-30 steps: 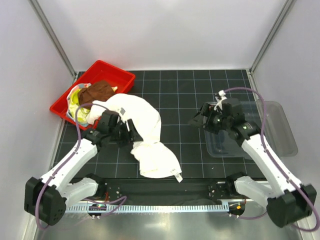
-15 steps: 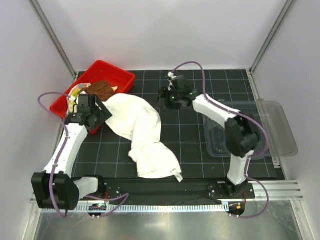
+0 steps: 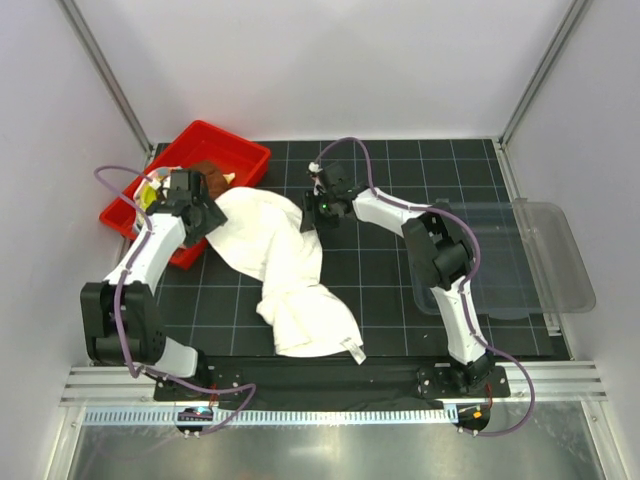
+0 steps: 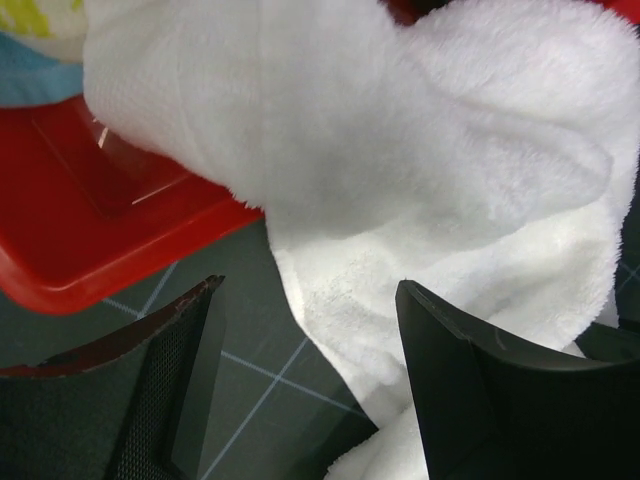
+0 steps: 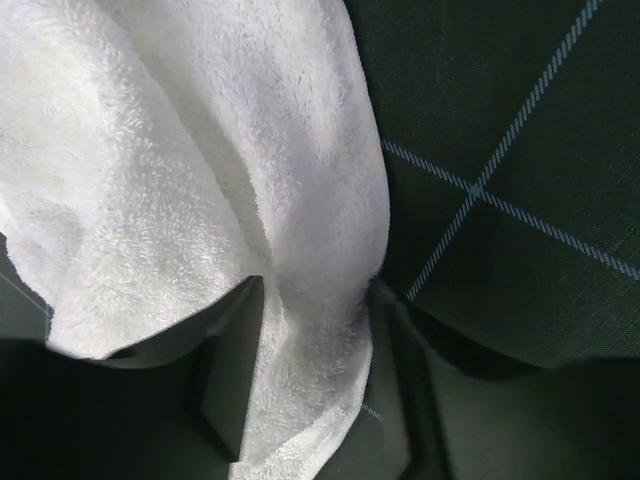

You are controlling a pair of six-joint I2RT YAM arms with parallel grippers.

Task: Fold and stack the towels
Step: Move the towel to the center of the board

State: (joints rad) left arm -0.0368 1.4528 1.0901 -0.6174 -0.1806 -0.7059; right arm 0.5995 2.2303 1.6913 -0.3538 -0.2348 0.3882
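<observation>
The large white towel [image 3: 280, 250] lies crumpled on the black mat, from the red tray [image 3: 228, 140] down to the front middle. My left gripper [image 3: 205, 222] hovers open over its upper left end [image 4: 420, 180], next to the tray's corner [image 4: 90, 270], its jaws wide with mat and towel edge between them [image 4: 310, 285]. My right gripper [image 3: 312, 215] is at the towel's upper right edge, its fingers pressed against both sides of a white fold [image 5: 315, 290]. A brown towel [image 3: 205, 172] and a yellow-green one [image 3: 150, 190] lie in the tray, with a bit of light-blue cloth [image 4: 30, 80].
A clear plastic bin [image 3: 500, 270] stands on the right side of the mat, its lid [image 3: 560, 250] hanging over the mat's right edge. Grey walls close in the left, right and back. The arms' bases and a rail run along the front edge.
My left arm swung from the towel's middle to its end by the tray, and its jaws opened wide. My right arm came over from the bin, and its jaws narrowed round the towel's edge.
</observation>
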